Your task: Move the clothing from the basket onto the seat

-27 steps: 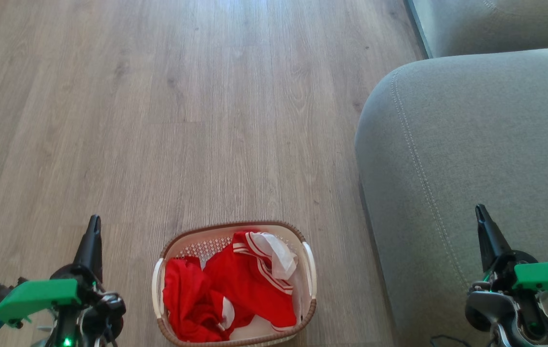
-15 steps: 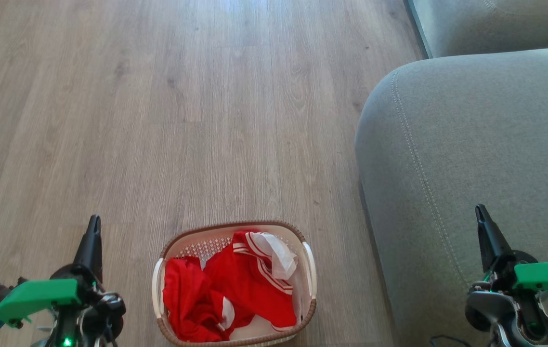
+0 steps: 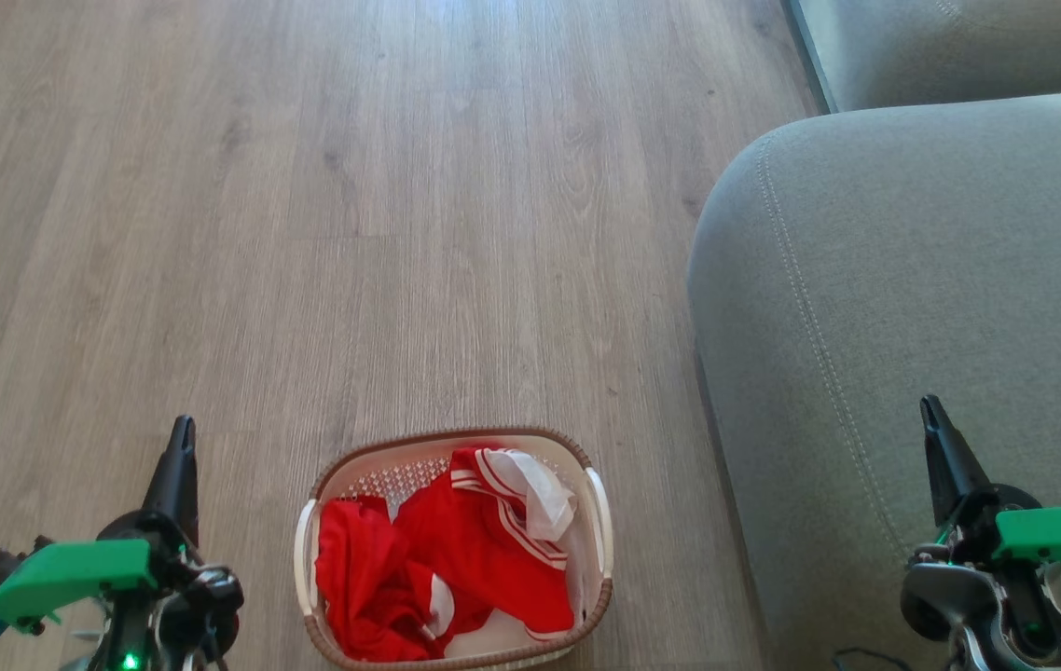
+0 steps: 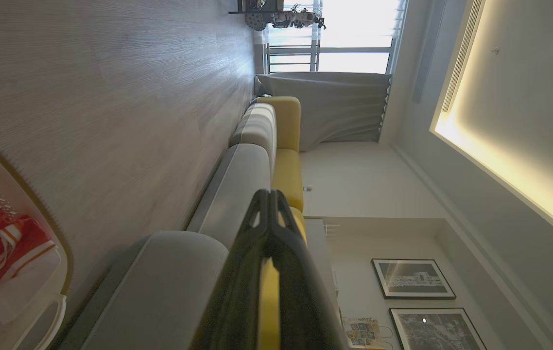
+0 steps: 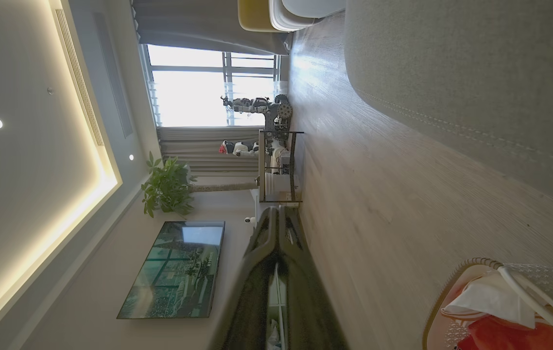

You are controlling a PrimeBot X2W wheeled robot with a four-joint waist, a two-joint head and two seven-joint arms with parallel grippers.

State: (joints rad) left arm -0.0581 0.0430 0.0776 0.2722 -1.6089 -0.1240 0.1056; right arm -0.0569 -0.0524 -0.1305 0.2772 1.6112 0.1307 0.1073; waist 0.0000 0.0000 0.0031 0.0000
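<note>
Head view: red clothing (image 3: pixel 456 559) heaped in the basket (image 3: pixel 451 434) on the floor (image 3: pixel 400 233) beside the grey seat (image 3: pixel 913 280), left gripper (image 3: pixel 181 447) and right gripper (image 3: pixel 933 419) apart on either side; both wrist views: fingers clenched, empty; nothing is moved yet, so a gripper must open and reach in.

Living room of a home. Wood-plank floor (image 3: pixel 400 233); at right, a large grey fabric seat (image 3: pixel 941 280) with stitched seams, part of a long sofa with yellow back cushions (image 4: pixel 287 170) running toward the far wall. At the far end, a tall window (image 4: pixel 354 53) with grey curtains (image 4: pixel 335 107). Framed pictures (image 4: pixel 412 278) on the right-hand wall; on the left-hand wall a flat television (image 5: pixel 174 270) beside a potted plant (image 5: pixel 167 187). Recessed ceiling with a warm light strip (image 4: pixel 500 165). Near, on the floor, a laundry basket (image 3: pixel 456 434) of red clothing (image 3: pixel 484 559).
</note>
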